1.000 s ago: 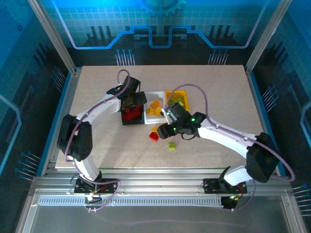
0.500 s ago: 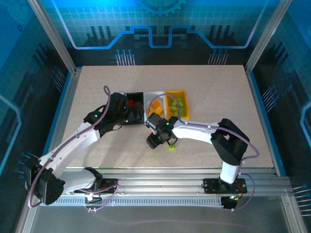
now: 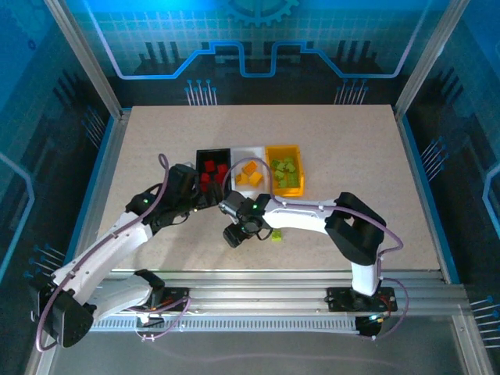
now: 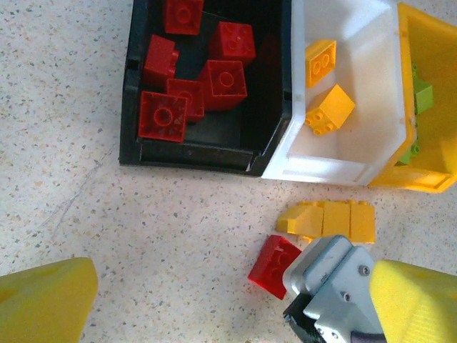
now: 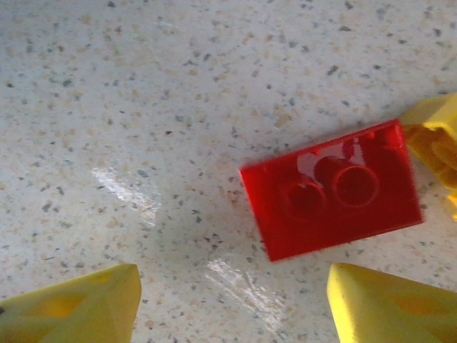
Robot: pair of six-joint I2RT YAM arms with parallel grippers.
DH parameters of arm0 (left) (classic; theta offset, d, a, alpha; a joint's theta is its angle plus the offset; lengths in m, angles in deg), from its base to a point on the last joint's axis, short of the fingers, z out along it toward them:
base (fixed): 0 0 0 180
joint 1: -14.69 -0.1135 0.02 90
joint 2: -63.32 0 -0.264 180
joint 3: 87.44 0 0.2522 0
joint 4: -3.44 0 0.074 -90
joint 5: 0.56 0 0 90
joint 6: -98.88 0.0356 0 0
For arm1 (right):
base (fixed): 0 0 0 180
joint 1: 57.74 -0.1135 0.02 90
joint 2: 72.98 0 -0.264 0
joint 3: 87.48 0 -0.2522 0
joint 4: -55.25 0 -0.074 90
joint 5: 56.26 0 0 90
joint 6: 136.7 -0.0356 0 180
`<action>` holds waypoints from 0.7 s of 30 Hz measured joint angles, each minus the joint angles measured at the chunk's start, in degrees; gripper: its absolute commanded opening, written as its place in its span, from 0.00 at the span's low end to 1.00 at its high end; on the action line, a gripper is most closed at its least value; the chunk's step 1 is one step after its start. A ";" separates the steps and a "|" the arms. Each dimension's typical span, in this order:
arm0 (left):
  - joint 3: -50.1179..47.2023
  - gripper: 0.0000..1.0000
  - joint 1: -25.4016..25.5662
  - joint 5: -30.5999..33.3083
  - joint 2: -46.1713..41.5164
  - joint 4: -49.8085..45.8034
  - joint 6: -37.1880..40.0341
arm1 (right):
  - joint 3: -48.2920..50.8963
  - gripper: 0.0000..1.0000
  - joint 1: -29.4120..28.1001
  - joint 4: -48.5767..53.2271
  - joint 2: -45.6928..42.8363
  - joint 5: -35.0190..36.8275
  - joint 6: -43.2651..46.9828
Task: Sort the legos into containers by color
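Note:
A loose red lego (image 5: 330,196) lies flat on the table, just beyond the tips of my open right gripper (image 5: 232,304), which holds nothing. The same red lego (image 4: 273,266) sits beside the right gripper's grey body (image 4: 335,289). A row of yellow-orange legos (image 4: 330,220) lies in front of the white container (image 4: 357,168). The black container (image 4: 207,146) holds several red legos, the white one three yellow-orange ones, and the yellow container (image 4: 421,179) green ones. My left gripper (image 4: 228,307) hovers open and empty, near the black container (image 3: 212,166).
A single lime green lego (image 3: 276,234) rests on the table to the right of my right gripper (image 3: 234,232). The three containers stand side by side at mid-table. Bare tabletop stretches to the left, the right and behind them.
My left gripper has pulled back from over the black container toward the near left. The right gripper has swung left and down over the loose red lego.

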State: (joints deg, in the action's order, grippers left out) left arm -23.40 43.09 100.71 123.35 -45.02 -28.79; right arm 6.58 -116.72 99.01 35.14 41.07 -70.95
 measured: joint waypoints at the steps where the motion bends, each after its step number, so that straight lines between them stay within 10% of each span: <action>1: 0.00 0.99 0.00 0.00 0.00 0.13 0.00 | -0.33 0.72 0.07 0.74 0.02 0.72 -0.42; 21: -1.18 0.99 -1.27 6.01 -0.52 0.63 -1.42 | -8.46 0.73 -1.49 7.50 6.73 9.77 -11.34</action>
State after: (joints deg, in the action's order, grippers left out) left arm -24.58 41.82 106.72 122.82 -44.39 -30.21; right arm -1.88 -118.21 106.50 41.87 50.84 -82.30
